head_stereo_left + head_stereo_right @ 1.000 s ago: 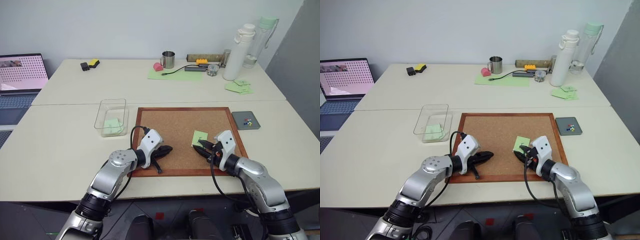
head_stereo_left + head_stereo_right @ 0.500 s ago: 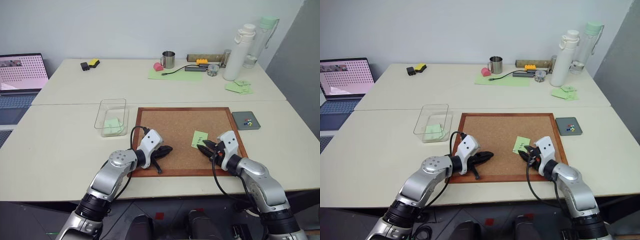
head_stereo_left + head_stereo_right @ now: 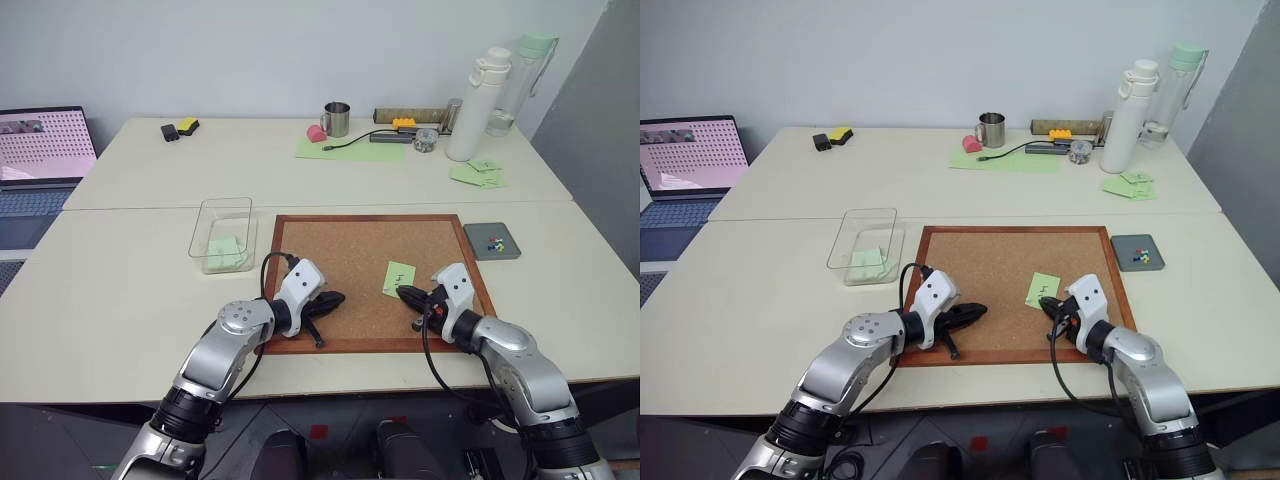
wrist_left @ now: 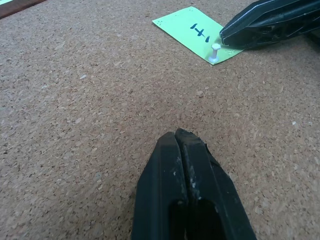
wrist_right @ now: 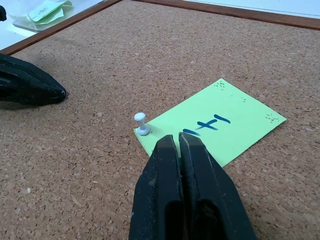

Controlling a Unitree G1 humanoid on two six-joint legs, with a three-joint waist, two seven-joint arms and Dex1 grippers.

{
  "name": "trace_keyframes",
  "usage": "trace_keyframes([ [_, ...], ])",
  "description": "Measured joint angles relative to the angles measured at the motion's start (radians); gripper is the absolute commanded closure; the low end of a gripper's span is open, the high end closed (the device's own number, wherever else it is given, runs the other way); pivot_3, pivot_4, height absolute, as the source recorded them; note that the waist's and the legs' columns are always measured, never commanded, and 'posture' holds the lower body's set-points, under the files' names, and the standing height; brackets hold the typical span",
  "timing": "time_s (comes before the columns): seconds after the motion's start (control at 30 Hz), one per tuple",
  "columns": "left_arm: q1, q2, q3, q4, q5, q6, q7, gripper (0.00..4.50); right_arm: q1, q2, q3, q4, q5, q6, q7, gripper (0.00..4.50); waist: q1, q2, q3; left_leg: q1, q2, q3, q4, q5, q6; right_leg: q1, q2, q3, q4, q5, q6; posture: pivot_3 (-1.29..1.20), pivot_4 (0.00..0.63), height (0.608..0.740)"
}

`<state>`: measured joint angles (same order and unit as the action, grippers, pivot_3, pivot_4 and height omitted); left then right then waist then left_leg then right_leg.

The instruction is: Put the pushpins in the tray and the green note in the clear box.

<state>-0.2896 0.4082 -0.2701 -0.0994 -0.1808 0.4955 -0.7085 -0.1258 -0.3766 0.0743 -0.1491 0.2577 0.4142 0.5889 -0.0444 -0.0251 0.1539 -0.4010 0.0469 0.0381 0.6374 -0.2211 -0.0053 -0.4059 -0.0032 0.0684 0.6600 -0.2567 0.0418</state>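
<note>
Cork surface of the corkboard (image 3: 350, 255), a little right of its middle: the green note (image 5: 215, 127) lies fastened at one corner by a white pushpin (image 5: 141, 123), with other pushpins already in the tray (image 3: 492, 241) off the board's right edge. The clear box (image 3: 222, 234), off the left edge, holds other green paper, so pin and note remain to be moved. Right gripper (image 5: 178, 141) is pressed together, empty, just beside the pin; left gripper (image 4: 176, 136) is likewise together, empty, well apart.

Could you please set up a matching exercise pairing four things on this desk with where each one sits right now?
Things:
1. green note
2. white pushpin
3. tray
4. clear box

Places:
A. on the table, just off the corkboard's left edge
B. flat on the corkboard, in front of the right gripper
C. stuck upright in a corner of the note
D. on the table, just off the corkboard's right edge, coloured pins inside

Pairs: 1-B, 2-C, 3-D, 4-A
</note>
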Motion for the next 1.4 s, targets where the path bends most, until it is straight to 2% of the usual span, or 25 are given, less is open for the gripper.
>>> trace_keyframes([
  [0.37, 0.002, 0.0, -0.001, -0.005, 0.0, 0.002, 0.0, 4.5, -0.043, -0.006, -0.02, -0.137, 0.044, 0.057, -0.011, 4.49, 0.003, 0.0, 0.0, 0.0, 0.0, 0.0, -0.002, 0.0, 0.0, 0.0, 0.0, 0.0, -0.001, 0.0, 0.0, 0.0, 0.15, 0.74],
  [0.57, 0.001, -0.001, -0.002, -0.006, 0.0, 0.002, -0.002, 4.5, -0.043, -0.005, -0.037, -0.14, 0.06, 0.077, -0.027, 4.49, 0.006, 0.0, 0.0, 0.0, 0.0, -0.001, -0.004, 0.0, 0.0, 0.0, 0.0, -0.001, -0.002, -0.001, -0.001, 0.0, 0.15, 0.74],
  [0.7, 0.002, -0.001, -0.002, -0.007, 0.0, 0.002, -0.001, 4.5, -0.059, 0.008, -0.092, -0.131, 0.089, 0.103, -0.062, 4.49, 0.006, 0.0, 0.0, 0.0, 0.0, 0.0, -0.004, 0.0, 0.0, 0.0, 0.0, 0.0, -0.002, -0.001, -0.001, 0.0, 0.15, 0.74],
  [0.8, 0.003, -0.001, -0.003, -0.008, 0.0, 0.002, -0.001, 4.5, -0.152, -0.003, -0.183, -0.034, 0.079, 0.108, -0.143, 4.49, 0.006, 0.0, 0.0, 0.0, 0.0, 0.0, -0.004, 0.0, 0.0, 0.0, 0.0, 0.0, -0.002, -0.001, -0.001, 0.0, 0.15, 0.74],
  [0.97, 0.005, -0.001, -0.005, -0.01, -0.001, 0.002, -0.002, 4.5, -0.299, -0.099, -0.299, 0.232, 0.037, 0.087, -0.216, 4.49, 0.011, -0.001, 0.0, 0.001, -0.001, 0.002, -0.006, 0.0, 0.0, -0.001, -0.001, 0.0, -0.003, -0.001, -0.002, 0.0, 0.15, 0.74],
  [1.17, 0.009, 0.001, -0.003, -0.017, -0.001, 0.003, -0.003, 4.5, -0.451, -0.159, -0.329, 0.632, 0.002, -0.03, -0.193, 4.49, 0.01, 0.0, 0.001, 0.001, -0.001, 0.004, -0.007, 0.0, 0.0, 0.0, 0.0, 0.001, -0.003, -0.001, -0.002, 0.0, 0.15, 0.74],
  [1.3, 0.022, 0.003, 0.001, -0.031, -0.001, 0.004, 0.0, 4.5, -0.525, -0.162, -0.329, 0.817, -0.001, -0.101, -0.156, 3.86, 0.007, 0.0, 0.001, 0.001, -0.001, 0.004, -0.007, 0.0, 0.0, 0.0, 0.0, 0.002, -0.003, -0.001, -0.002, 0.0, 0.15, 0.74],
  [1.4, 0.036, 0.01, 0.003, -0.049, -0.001, 0.012, 0.002, 4.5, -0.563, -0.163, -0.329, 0.913, -0.003, -0.148, -0.139, 3.11, 0.004, 0.0, 0.001, 0.002, -0.001, 0.004, -0.008, 0.0, 0.0, 0.0, 0.0, 0.002, -0.003, -0.001, -0.002, 0.0, 0.15, 0.74],
])
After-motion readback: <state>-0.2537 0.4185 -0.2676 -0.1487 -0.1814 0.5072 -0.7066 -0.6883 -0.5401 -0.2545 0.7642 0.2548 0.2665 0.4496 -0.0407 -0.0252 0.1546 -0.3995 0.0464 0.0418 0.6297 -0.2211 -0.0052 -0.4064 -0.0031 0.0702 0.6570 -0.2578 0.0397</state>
